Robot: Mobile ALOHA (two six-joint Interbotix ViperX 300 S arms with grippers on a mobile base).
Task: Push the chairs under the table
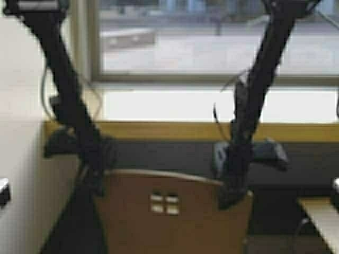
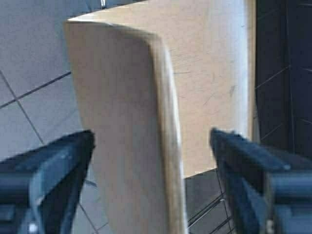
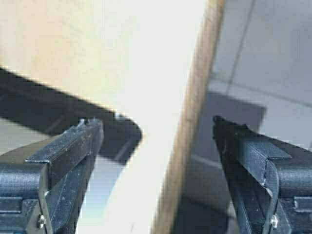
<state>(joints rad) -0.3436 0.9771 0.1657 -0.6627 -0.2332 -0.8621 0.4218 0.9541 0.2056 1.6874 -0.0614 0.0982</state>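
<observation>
A tan plywood chair [image 1: 175, 217] with small square cutouts in its curved backrest stands in front of me, facing the table [image 1: 175, 131], a pale glossy counter with a thick yellowish front edge. My left gripper [image 1: 94, 186] is open and straddles the top left corner of the backrest [image 2: 141, 146]. My right gripper [image 1: 232, 198] is open and straddles the top right corner of the backrest [image 3: 195, 126]. The fingers do not press on the wood in either wrist view. The seat and legs are hidden in the high view.
A window [image 1: 212, 37] runs behind the counter. A pale wall [image 1: 21, 132] stands at the left. A second pale wooden surface [image 1: 323, 217] shows at the lower right. The floor is grey tile [image 2: 34, 92].
</observation>
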